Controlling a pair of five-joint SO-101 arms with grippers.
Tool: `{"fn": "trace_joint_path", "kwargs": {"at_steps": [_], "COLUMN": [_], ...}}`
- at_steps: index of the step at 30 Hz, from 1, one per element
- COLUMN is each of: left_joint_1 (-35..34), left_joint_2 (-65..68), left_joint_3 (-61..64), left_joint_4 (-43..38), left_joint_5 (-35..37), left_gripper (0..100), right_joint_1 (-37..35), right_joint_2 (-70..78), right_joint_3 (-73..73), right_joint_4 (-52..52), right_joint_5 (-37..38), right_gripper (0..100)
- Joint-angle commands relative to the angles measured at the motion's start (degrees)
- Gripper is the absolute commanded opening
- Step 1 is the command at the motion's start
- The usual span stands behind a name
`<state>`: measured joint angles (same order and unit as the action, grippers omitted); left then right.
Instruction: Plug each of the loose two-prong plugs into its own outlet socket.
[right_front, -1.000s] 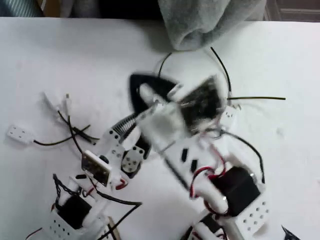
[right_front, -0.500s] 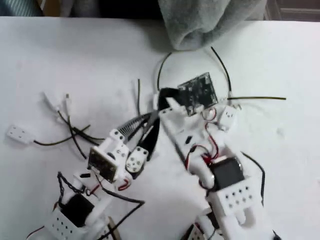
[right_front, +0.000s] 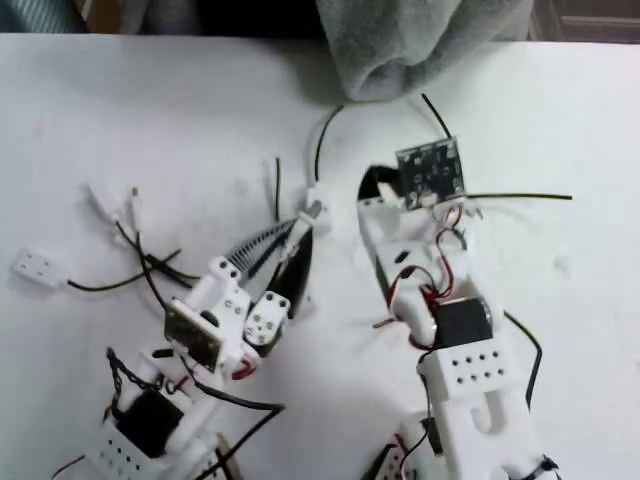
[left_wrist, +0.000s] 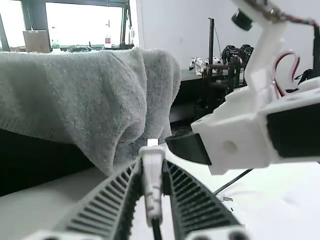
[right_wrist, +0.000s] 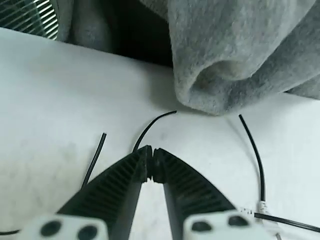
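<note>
Your left gripper (left_wrist: 152, 169) grips a white plug (left_wrist: 152, 187) near mid-table, your right gripper (right_wrist: 151, 162) is pinched empty; next, carry it to the outlet socket (right_front: 38, 268) well apart, prongs aligned.

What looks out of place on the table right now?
A grey cloth sags over the far edge of the table onto the work surface, beside loose black wires. The right gripper is shut on nothing.
</note>
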<state>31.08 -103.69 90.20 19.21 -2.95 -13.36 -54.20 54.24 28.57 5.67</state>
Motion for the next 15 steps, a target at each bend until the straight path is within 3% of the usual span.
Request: {"fn": "trace_joint_path", "kwargs": {"at_steps": [1, 7, 10, 15], "left_joint_1": [-3.82, -13.05, -15.52, -17.89], "left_joint_2": [-0.57, -0.48, -0.04, 12.7], "left_joint_3": [-1.05, -2.99, -6.42, -15.12], "left_joint_4": [-0.97, -0.26, 3.08, 3.87], "left_joint_5": [0.0, 6.95, 7.03, 7.03], "left_gripper": [2, 2, 2, 2], "right_joint_1": [3.21, 11.65, 15.16, 16.66], "right_joint_2": [-0.31, -0.31, -0.31, -0.31], "right_joint_3": [-4.22, 1.93, 7.12, 16.35], "right_joint_4": [-0.92, 5.05, 7.87, 8.04], "right_joint_5": [0.44, 0.44, 0.44, 0.35], "right_gripper": [2.3, 2.4, 2.4, 2.4]}}
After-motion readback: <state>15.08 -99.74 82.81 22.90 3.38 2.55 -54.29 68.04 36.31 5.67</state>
